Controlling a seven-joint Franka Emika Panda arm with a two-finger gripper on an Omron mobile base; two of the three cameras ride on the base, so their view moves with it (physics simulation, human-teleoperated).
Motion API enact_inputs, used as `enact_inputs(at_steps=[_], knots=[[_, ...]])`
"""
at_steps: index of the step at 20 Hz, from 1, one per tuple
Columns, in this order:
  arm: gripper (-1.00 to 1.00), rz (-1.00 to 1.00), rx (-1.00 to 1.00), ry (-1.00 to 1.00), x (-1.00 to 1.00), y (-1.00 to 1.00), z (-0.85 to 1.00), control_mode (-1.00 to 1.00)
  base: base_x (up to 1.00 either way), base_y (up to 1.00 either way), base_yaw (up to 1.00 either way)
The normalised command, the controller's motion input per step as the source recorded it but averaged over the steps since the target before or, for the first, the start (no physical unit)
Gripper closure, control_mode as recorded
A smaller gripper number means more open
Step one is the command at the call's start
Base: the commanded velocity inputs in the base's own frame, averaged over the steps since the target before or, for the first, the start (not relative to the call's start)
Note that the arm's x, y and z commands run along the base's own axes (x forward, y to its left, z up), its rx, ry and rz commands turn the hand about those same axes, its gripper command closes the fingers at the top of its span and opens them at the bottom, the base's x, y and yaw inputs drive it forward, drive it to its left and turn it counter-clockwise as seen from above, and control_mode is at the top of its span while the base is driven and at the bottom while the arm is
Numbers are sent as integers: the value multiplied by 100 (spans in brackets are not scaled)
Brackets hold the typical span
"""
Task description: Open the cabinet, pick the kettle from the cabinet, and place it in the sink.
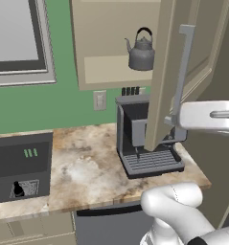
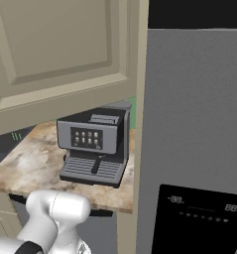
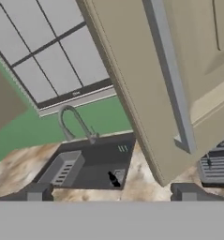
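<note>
The cabinet (image 1: 111, 67) stands open, its door (image 1: 166, 72) swung out towards me, edge-on. The dark grey kettle (image 1: 141, 50) sits upright on the cabinet shelf, apart from my hand. In the left base view my white hand is just right of the lower end of the door's grey bar handle (image 1: 183, 72). In the hand view my gripper (image 3: 112, 193) is open, fingertips wide apart with nothing between them. The door (image 3: 146, 84) and handle (image 3: 172, 79) rise ahead on the right. The dark sink (image 3: 90, 161) with its arched faucet (image 3: 73, 122) lies beyond.
A boxy coffee machine (image 1: 144, 139) stands on the marble counter (image 1: 82, 167) under the cabinet, partly behind the open door. A tall grey fridge (image 2: 194, 139) walls off the right side. A window (image 1: 17, 40) is at upper left above the sink (image 1: 20, 165).
</note>
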Motion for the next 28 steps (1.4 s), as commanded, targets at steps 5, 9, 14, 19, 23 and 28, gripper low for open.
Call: enact_inputs(at_steps=[5,9,14,19,23,28], knots=[[-100,-23,4,15,9,29,-7,-100,0,0,0],[-100,-28,10,17,12,16,-12,-100,0,0,0],[-100,-24,14,14,13,16,-13,-100,0,0,0],[-100,-23,19,6,19,17,-12,-100,0,0,0],[-100,-24,20,0,19,11,-8,-100,0,0,0],[-100,-11,24,-12,6,-2,-14,-100,0,0,0]])
